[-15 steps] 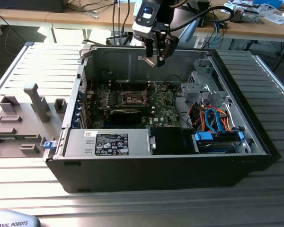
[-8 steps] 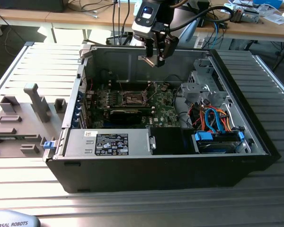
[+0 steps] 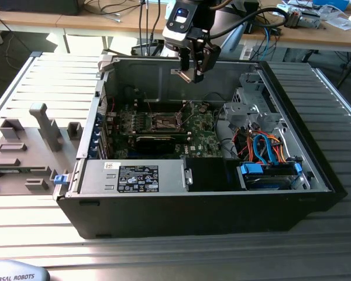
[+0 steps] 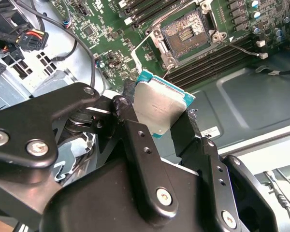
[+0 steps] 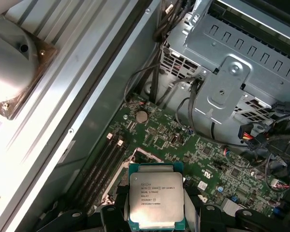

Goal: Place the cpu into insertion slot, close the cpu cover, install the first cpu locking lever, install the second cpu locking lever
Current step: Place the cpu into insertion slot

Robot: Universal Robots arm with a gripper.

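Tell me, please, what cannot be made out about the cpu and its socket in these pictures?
The cpu underside: turned away in both wrist views.
The socket: largely behind the cpu in the first wrist view; too small for detail in the exterior view.
The cpu edges held by the gripper: covered by the gripper itself in both wrist views.

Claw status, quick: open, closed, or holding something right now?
Claw: closed on the cpu, held in the air over the open computer case.
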